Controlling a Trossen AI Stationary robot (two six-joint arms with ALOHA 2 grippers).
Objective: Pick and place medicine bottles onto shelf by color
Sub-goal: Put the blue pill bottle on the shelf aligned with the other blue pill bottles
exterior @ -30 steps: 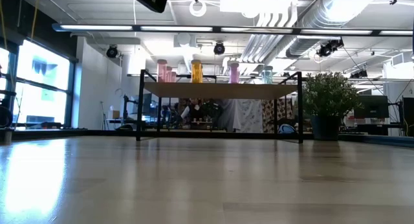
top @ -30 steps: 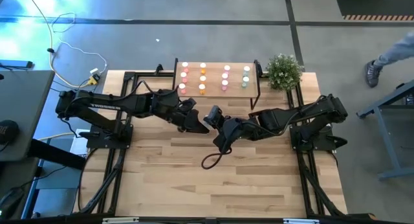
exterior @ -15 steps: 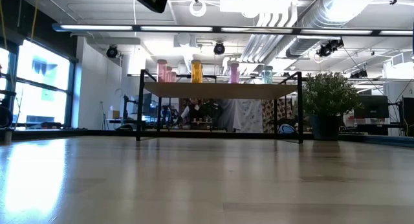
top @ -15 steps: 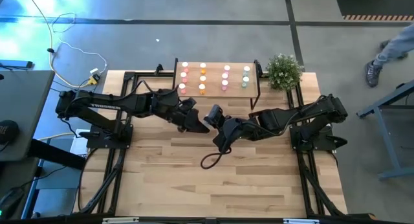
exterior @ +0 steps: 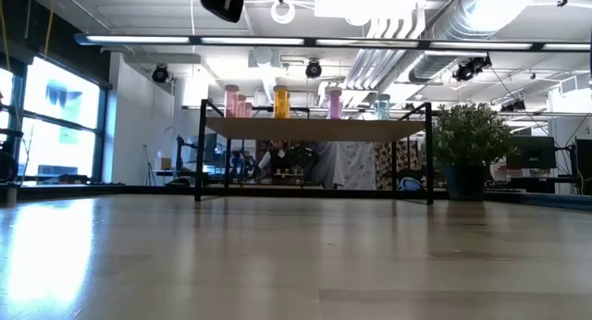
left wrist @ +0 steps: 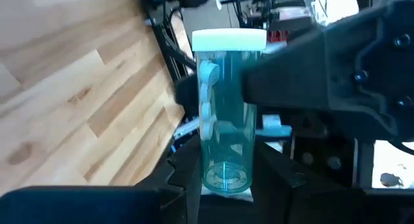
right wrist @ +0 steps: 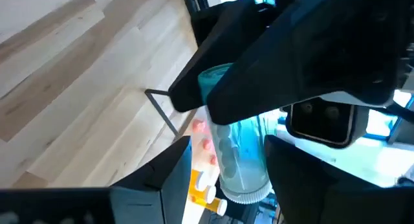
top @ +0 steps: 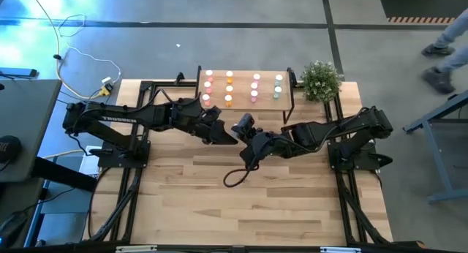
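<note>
From above, my two dark arms meet over the middle of the light wooden table (top: 219, 209), just in front of the low wood-topped shelf on thin black legs (top: 246, 76). That view hides what passes between the grippers; only the wrist cameras show it.

My left gripper (left wrist: 223, 169) is clamped on a translucent teal pill bottle with a pale cap (left wrist: 225, 114), holding it by its base end with the cap pointing away from the wrist. My right gripper (right wrist: 223, 153) straddles the same bottle (right wrist: 240, 153) at its cap end, but its fingers (right wrist: 165, 175) stand apart, with a gap showing on either side of the bottle, so it has no grip on it.

The level camera shows neither gripper, only a dark piece of an arm at the upper edge. It does show the shelf's top from the side, with pink (exterior: 231, 101), orange (exterior: 280, 101) and teal bottles (exterior: 382, 107) standing upright on it. From above, these stand in rows sorted by colour. A small green potted plant (top: 320, 80) sits just beside the shelf.
</note>
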